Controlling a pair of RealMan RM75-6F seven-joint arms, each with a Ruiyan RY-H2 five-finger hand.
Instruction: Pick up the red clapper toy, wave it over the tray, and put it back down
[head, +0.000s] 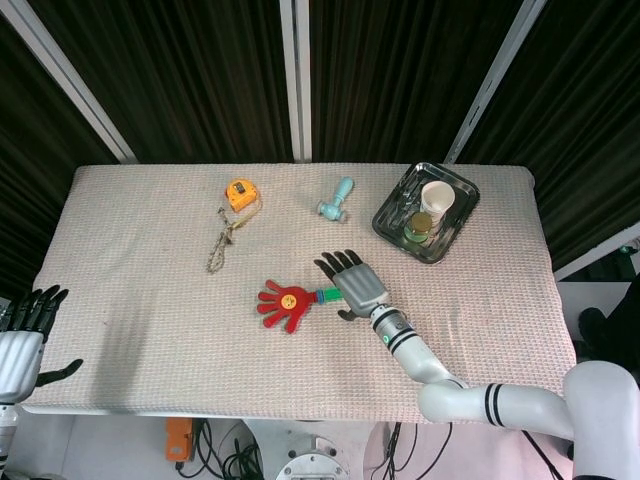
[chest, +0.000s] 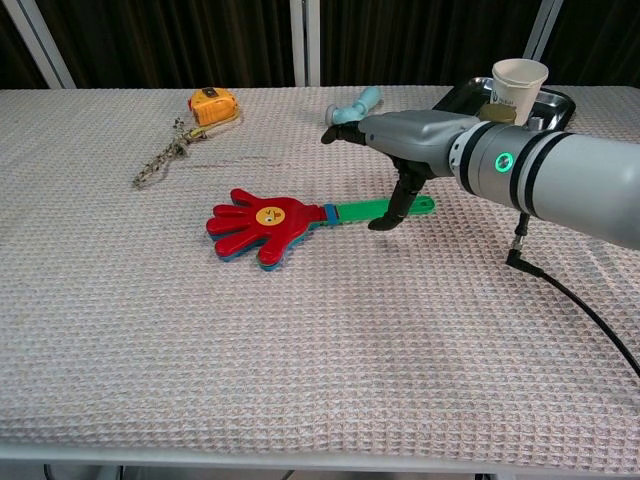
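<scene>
The red clapper toy (head: 284, 303) (chest: 263, 222) lies flat on the table mat, its red palm to the left and its green handle (chest: 365, 211) running right. My right hand (head: 352, 281) (chest: 400, 138) hovers over the handle with its fingers spread and holds nothing; in the head view it hides most of the handle. The metal tray (head: 390, 213) (chest: 448, 99) sits at the back right with a paper cup (head: 437, 198) (chest: 519, 82) and a small jar (head: 419, 226) in it. My left hand (head: 25, 337) is open at the table's front left edge.
An orange tape measure (head: 239, 193) (chest: 209, 106) with a beaded cord (head: 219, 243) lies at the back left. A pale blue toy (head: 337, 199) (chest: 354, 111) lies at the back centre, just behind my right hand.
</scene>
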